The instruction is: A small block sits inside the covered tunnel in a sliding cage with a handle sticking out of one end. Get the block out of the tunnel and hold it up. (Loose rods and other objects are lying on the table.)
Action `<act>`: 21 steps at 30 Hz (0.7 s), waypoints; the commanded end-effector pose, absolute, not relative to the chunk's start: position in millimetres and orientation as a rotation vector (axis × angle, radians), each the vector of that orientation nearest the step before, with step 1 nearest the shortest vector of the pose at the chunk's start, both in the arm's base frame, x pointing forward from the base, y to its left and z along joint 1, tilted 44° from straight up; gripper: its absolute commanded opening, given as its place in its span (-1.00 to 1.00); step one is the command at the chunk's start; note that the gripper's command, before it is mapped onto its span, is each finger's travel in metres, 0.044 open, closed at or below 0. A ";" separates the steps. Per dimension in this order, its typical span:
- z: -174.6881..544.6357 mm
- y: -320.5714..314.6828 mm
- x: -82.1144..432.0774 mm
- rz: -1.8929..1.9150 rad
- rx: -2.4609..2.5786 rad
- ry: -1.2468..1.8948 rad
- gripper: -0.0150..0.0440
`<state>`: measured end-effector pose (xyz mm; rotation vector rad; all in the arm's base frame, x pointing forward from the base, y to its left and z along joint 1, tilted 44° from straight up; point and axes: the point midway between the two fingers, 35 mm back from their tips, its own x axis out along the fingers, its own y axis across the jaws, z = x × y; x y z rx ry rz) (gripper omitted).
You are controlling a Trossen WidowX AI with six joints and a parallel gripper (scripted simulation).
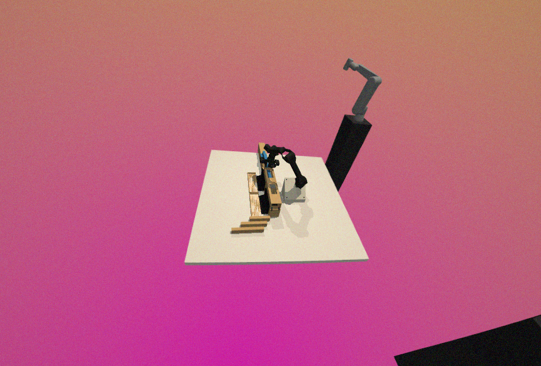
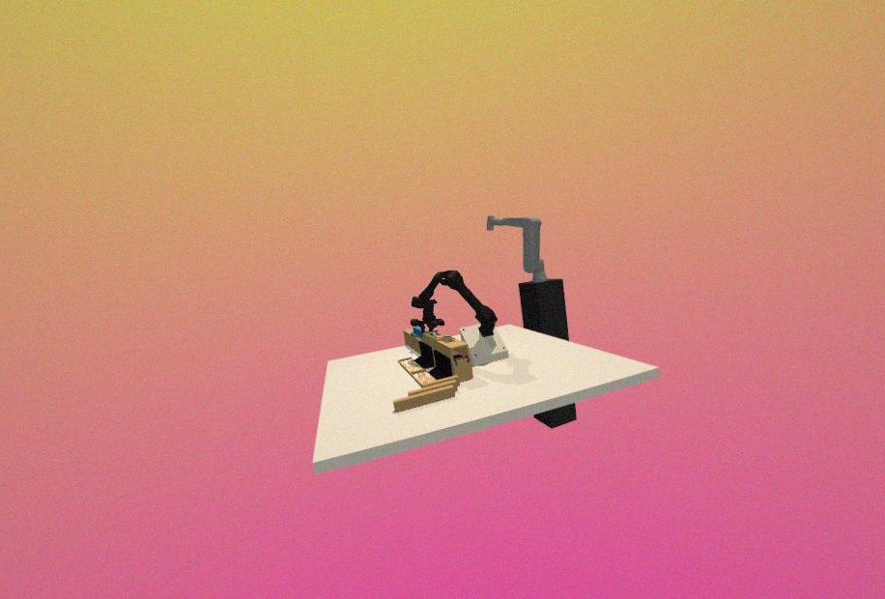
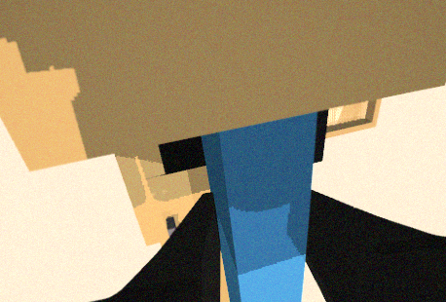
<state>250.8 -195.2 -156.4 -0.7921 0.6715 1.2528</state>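
Now we have the tool pinching the blue handle; we should draw it straight along the tunnel, without twisting.

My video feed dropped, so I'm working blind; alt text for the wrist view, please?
The hand's two black fingers are shut on a blue bar, one on each side. The bar runs up under a broad tan wooden surface that fills the top of the view.
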 end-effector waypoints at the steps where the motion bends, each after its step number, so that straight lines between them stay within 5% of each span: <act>1: -174.1 -214.2 252.5 1.226 -0.822 0.693 -0.49; 21: -197.8 -233.9 250.6 1.226 -0.819 0.693 -0.49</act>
